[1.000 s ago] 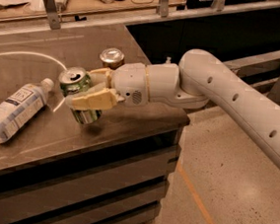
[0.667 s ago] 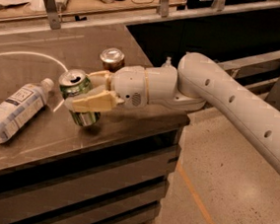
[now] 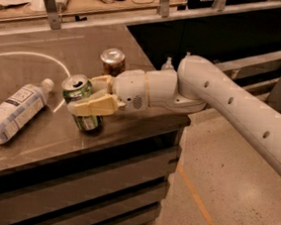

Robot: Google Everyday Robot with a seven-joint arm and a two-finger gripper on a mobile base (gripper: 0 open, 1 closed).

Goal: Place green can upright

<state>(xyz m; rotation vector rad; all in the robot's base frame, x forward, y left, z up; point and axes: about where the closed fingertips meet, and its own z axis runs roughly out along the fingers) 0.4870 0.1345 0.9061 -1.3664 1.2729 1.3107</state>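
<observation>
The green can [image 3: 79,91] stands nearly upright, leaning slightly left, on the dark metal counter [image 3: 38,139] near its front edge. Its silver top with pull tab faces up. My gripper [image 3: 90,97] reaches in from the right and its cream fingers [image 3: 94,106] are opening around the can's body. The near finger hides much of the can's side. The can's base rests on or just above the counter; I cannot tell which.
An orange-brown can [image 3: 112,61] stands upright just behind the gripper. A clear plastic bottle with a white label [image 3: 15,111] lies on its side to the left. A white curved line is painted on the counter. A cluttered wooden bench [image 3: 86,0] runs behind.
The can and gripper have barely shifted; the gripper is now opening, and the can stays near upright in the same spot on the counter.
</observation>
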